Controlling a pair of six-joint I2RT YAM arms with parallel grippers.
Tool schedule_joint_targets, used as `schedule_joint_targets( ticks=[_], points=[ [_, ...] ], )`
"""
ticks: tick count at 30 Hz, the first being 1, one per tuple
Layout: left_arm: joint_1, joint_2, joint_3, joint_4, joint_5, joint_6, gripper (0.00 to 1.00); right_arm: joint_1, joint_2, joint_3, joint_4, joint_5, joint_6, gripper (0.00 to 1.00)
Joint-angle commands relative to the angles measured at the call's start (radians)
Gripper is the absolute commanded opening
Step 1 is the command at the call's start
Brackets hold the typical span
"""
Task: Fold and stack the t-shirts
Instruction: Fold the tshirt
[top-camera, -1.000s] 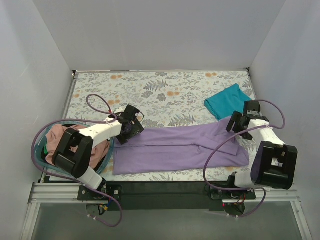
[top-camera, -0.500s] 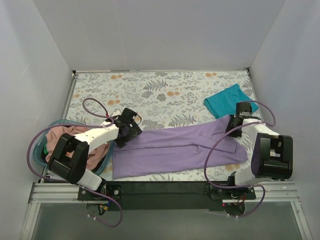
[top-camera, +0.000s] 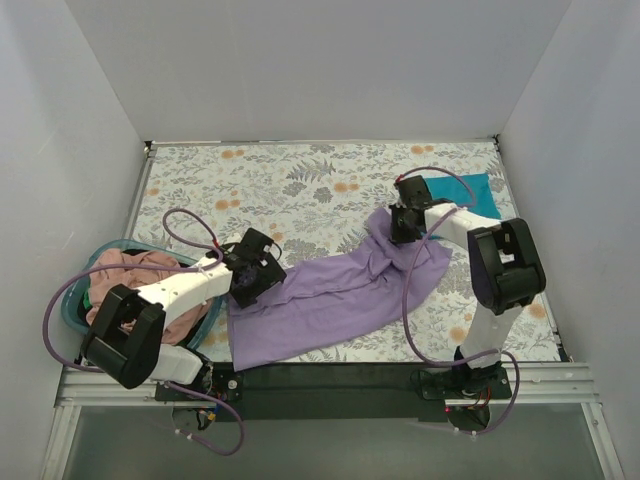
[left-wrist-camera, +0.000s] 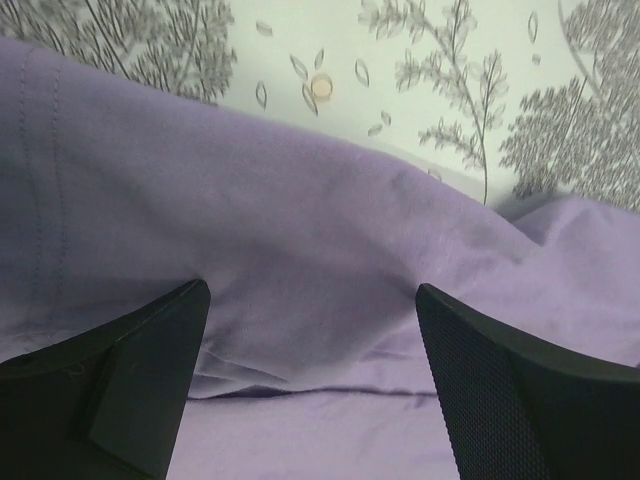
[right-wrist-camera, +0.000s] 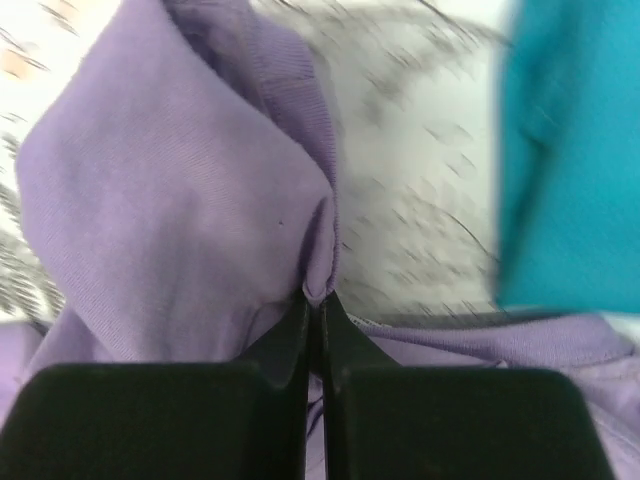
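Lavender t-shirt (top-camera: 330, 295) pinched at its right end, left jaws spread over it

The lavender t-shirt lies across the near half of the floral table (top-camera: 300, 180), running at a slant from the near left corner up toward the right. Its left part is flat, and its right part is gathered into a rumpled peak.

The right gripper (top-camera: 400, 222) holds that peak. In the right wrist view its fingers (right-wrist-camera: 290, 340) are pressed together on a ridge of purple cloth (right-wrist-camera: 180, 200), which puckers just above the tips.

The teal t-shirt (top-camera: 478, 190) lies folded at the far right of the table, just beyond that gripper. It shows as a blurred teal patch (right-wrist-camera: 560, 150) at the right of the wrist view.

The left gripper (top-camera: 250, 278) sits over the shirt's left edge. Its jaws stand wide apart, with smooth purple fabric (left-wrist-camera: 300, 250) between and below them, and nothing is pinched.

At the near left a round teal basket (top-camera: 75, 305) holds crumpled pink t-shirts (top-camera: 135, 270), beside the left arm.
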Motion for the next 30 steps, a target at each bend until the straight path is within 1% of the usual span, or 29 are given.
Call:
schedule_joint_targets(
  ticks=[1,4,6,7,9,10,13,14,15,17,18,20,21,22,24,25,28,29,30],
  points=[
    [-0.035,-0.028,-0.051,-0.108,0.062,-0.075,0.84,0.068,0.121,0.124,-0.012,-0.019,-0.022,0.01],
    [-0.063,-0.02,-0.052,-0.109,0.084,-0.092,0.84,0.114,0.215,0.296,-0.024,-0.006,-0.041,0.01],
    [-0.087,-0.005,-0.049,-0.109,0.095,-0.116,0.84,0.119,0.285,0.382,-0.027,0.003,-0.052,0.01],
    [-0.096,-0.001,-0.048,-0.108,0.099,-0.124,0.84,0.121,0.311,0.48,-0.027,0.009,-0.068,0.01],
    [-0.122,0.012,-0.046,-0.108,0.108,-0.151,0.84,0.121,0.399,0.584,-0.025,0.02,-0.097,0.01],
    [-0.13,0.015,-0.045,-0.108,0.118,-0.161,0.84,0.121,0.433,0.687,-0.025,0.029,-0.116,0.01],
    [-0.162,0.006,-0.043,-0.108,0.148,-0.2,0.84,0.121,0.568,0.851,-0.027,0.05,-0.174,0.01],
    [-0.17,0.003,-0.043,-0.108,0.157,-0.21,0.85,0.118,0.604,0.973,-0.025,0.055,-0.202,0.01],
    [-0.185,-0.005,-0.045,-0.108,0.164,-0.22,0.85,0.116,0.672,1.025,-0.025,0.058,-0.211,0.01],
    [-0.201,-0.031,-0.052,-0.106,0.179,-0.262,0.84,0.107,0.738,1.175,-0.021,0.055,-0.214,0.01],
    [-0.215,-0.042,-0.055,-0.106,0.179,-0.277,0.85,0.104,0.79,1.21,-0.01,0.041,-0.216,0.01],
    [-0.23,-0.068,-0.065,-0.092,0.182,-0.309,0.84,0.095,0.821,1.24,0.049,0.033,-0.2,0.01],
    [-0.244,-0.071,-0.066,-0.082,0.185,-0.314,0.85,0.092,0.827,1.22,0.085,0.029,-0.19,0.01],
    [-0.251,-0.074,-0.068,-0.057,0.187,-0.319,0.85,0.09,0.824,1.196,0.187,0.023,-0.185,0.01],
    [-0.274,-0.057,-0.068,-0.031,0.187,-0.326,0.85,0.09,0.821,1.136,0.269,0.011,-0.185,0.01],
    [-0.282,-0.045,-0.068,-0.007,0.188,-0.328,0.85,0.09,0.836,1.167,0.31,-0.011,-0.185,0.01],
    [-0.313,0.007,-0.055,0.044,0.187,-0.329,0.85,0.088,0.89,1.253,0.349,-0.009,-0.197,0.01],
    [-0.319,0.019,-0.048,0.052,0.216,-0.325,0.85,0.088,0.899,1.26,0.367,-0.009,-0.197,0.01],
    [-0.331,0.05,-0.026,0.057,0.217,-0.319,0.85,0.088,0.905,1.254,0.439,-0.029,-0.197,0.01]
  ],
)
